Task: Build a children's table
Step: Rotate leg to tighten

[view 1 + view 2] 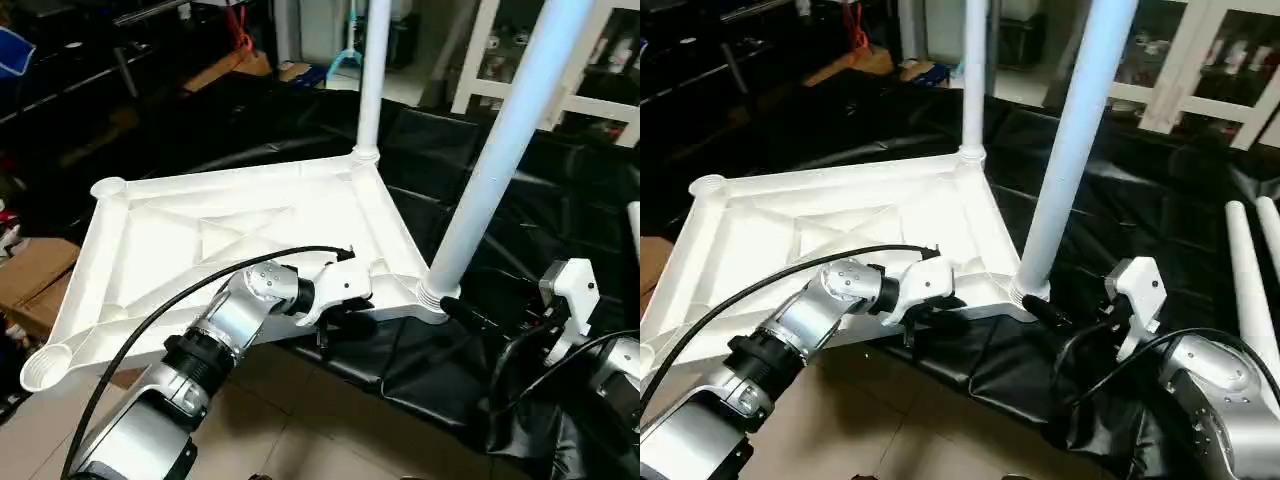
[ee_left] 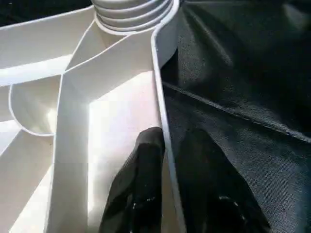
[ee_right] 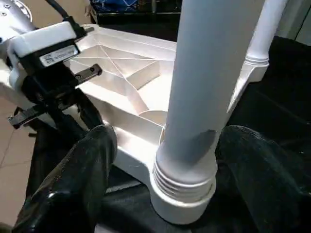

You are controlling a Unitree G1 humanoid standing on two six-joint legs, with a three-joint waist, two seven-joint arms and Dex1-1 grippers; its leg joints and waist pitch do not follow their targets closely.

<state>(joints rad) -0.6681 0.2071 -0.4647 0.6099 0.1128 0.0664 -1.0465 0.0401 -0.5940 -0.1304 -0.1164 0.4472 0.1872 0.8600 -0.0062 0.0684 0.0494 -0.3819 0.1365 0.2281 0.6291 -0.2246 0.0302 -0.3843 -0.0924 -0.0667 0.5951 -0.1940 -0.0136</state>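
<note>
Table top (image 1: 240, 235) rim pinched in left end effector (image 2: 167, 194).

- Both upright legs run off the top edge of the head views: the near leg (image 1: 500, 150) at upper right, the far leg (image 1: 372, 70) at top centre, so I cannot see their upper ends.
- My left gripper (image 1: 340, 325) sits at the tabletop (image 1: 150, 250) rim near lower centre; its fingertips straddle the rim and my wrist housing there.
- In my left wrist view, the rim wall stands between my two fingers (image 2: 138, 189), whose bases are cut by the bottom edge.
- Two loose legs (image 1: 1250, 270) leave the right edge of the right eye view.
- The tabletop's lower-left corner is cut off in that same view.
</note>
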